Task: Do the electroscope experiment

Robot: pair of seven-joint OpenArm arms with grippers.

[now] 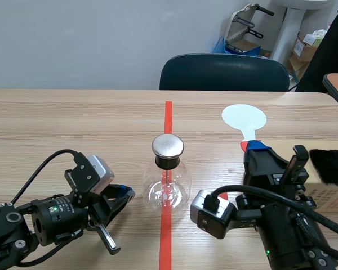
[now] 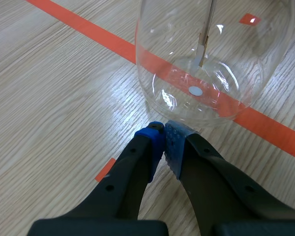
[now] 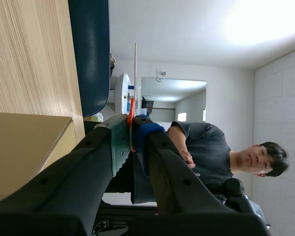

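**Electroscope bench: paddle in hand, flask on the line**

The flask (image 1: 168, 188) is standing upright on the tape line (image 1: 168, 115), with its metal cap (image 1: 168, 146) facing up, I judge so the top can be reached. Inside it, a leaf (image 2: 202, 46) is hanging on a rod, clear of the glass.

I am resting the left gripper (image 2: 164, 133) low, fingers pressed together on nothing, just beside the flask's base.

I am holding the paddle (image 1: 244, 117) in the right gripper (image 1: 252, 147), fingers clamped on its handle, well apart from the cap.

The fur (image 1: 331, 166) is lying on a box (image 1: 329, 198), probably there for charging the paddle.
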